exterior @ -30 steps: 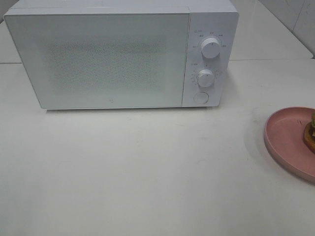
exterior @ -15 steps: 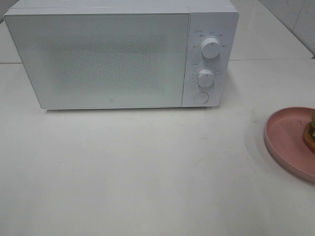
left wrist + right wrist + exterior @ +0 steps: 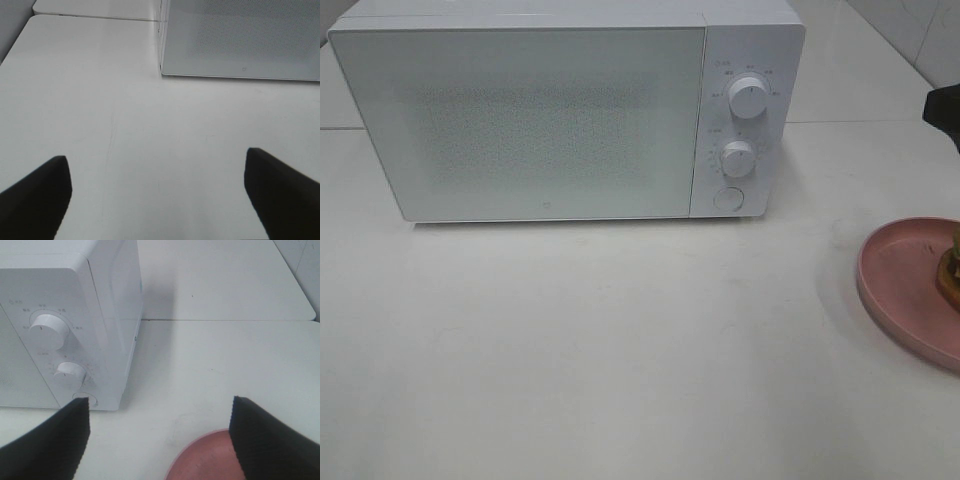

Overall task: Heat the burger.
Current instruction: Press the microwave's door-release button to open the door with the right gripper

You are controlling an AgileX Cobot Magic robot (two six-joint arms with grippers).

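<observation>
Only a sliver of the burger [image 3: 951, 268] shows at the right edge of the high view, sitting on a round pink plate [image 3: 900, 285]. A dark part of my right arm [image 3: 942, 106] pokes in at the right edge, above and behind the plate. In the right wrist view my right gripper [image 3: 159, 407] is open and empty, hovering over the table with the plate's rim [image 3: 197, 460] just beneath it; the burger is out of that view. My left gripper [image 3: 155, 156] is open and empty over bare table, in front of the microwave's left corner.
A white microwave [image 3: 550, 120] stands at the back with its door shut. On its right panel are two knobs [image 3: 747, 98] and a round button [image 3: 727, 198]. White tabletop lies between the microwave and the plate.
A dark part of my right arm has come into the high view at the right edge. The microwave, plate and burger have not moved.
</observation>
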